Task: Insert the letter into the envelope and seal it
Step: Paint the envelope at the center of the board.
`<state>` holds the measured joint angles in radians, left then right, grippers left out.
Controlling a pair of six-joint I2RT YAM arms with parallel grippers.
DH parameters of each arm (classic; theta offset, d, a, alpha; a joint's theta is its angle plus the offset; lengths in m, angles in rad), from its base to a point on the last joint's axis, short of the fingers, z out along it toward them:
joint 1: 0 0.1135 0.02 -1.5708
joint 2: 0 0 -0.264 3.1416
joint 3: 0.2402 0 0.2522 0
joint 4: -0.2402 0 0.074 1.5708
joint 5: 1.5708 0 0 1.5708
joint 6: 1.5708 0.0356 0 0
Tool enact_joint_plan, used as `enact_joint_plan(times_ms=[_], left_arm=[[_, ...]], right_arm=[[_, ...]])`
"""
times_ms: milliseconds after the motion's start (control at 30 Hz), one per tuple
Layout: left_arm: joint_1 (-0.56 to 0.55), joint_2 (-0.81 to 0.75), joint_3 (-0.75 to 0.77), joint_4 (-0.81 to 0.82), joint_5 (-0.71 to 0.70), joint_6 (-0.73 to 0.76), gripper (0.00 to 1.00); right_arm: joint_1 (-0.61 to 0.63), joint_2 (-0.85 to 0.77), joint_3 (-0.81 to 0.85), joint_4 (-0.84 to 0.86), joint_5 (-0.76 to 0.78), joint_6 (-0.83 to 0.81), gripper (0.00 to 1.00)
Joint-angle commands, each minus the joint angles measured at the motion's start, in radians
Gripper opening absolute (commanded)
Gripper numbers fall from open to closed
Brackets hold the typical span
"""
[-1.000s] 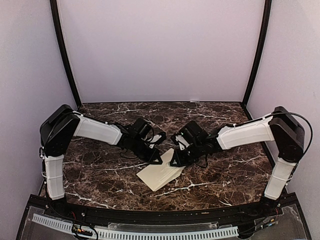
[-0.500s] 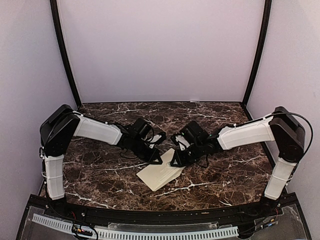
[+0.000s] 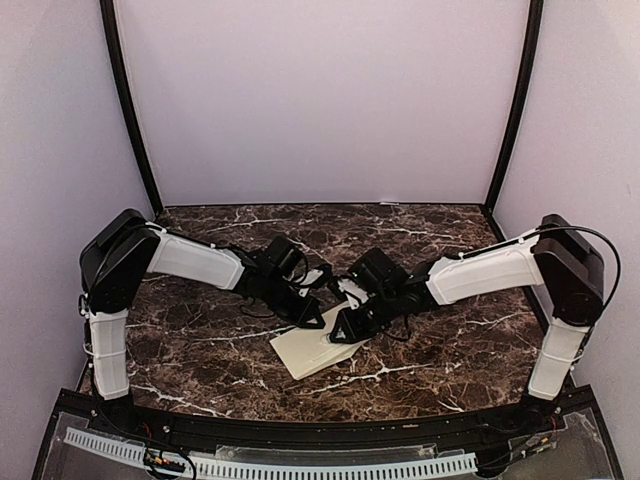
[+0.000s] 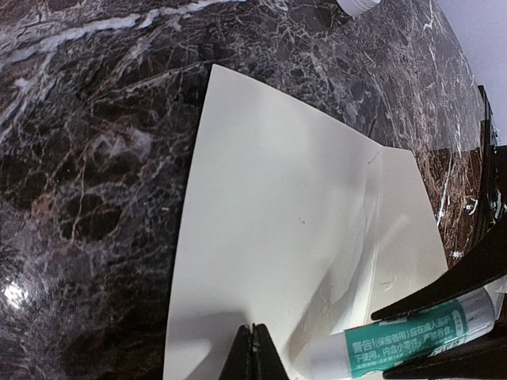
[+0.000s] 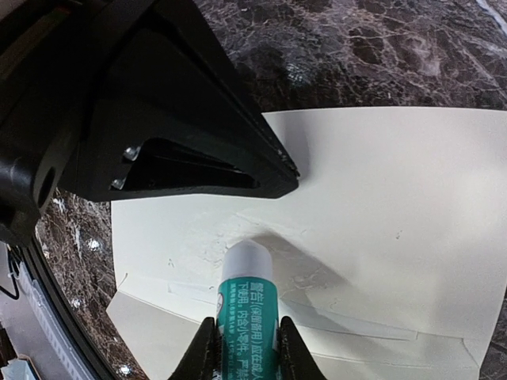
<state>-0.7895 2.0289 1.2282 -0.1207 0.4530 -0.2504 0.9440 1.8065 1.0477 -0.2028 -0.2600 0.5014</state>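
The cream envelope [image 3: 305, 352] lies flat on the dark marble table, its fold line showing in the left wrist view [image 4: 301, 229] and the right wrist view [image 5: 396, 214]. My left gripper [image 3: 320, 322] is shut, its tips [image 4: 253, 350] resting on the paper. My right gripper [image 3: 341, 334] is shut on a green glue stick [image 5: 247, 305], whose white tip touches the envelope by the fold. The same glue stick [image 4: 404, 336] appears at the left wrist view's lower right. The letter is not in view.
The marble table [image 3: 200, 350] is walled in by pale panels on three sides. A small white round object [image 4: 356, 5] sits at the top edge of the left wrist view. The left gripper's black body [image 5: 182, 134] hangs close over the glue stick.
My right gripper has slid the glue stick a little left and nearer along the envelope, which has shifted slightly left. The left gripper has stayed put.
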Motion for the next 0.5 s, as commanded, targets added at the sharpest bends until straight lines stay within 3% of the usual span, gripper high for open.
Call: enact_joint_plan(times_ms=[0, 300, 467], left_arm=[[-0.005, 0.037, -0.01, -0.075, -0.023, -0.006, 0.0], [-0.005, 0.038, -0.01, -0.077, -0.022, -0.006, 0.0], [-0.004, 0.038, -0.009, -0.077, -0.024, -0.004, 0.0]], right_arm=[[0.027, 0.04, 0.022, -0.007, -0.032, -0.001, 0.05], [0.051, 0.062, 0.04, 0.006, -0.033, 0.019, 0.05], [0.05, 0.038, 0.04, -0.035, 0.056, 0.05, 0.04]])
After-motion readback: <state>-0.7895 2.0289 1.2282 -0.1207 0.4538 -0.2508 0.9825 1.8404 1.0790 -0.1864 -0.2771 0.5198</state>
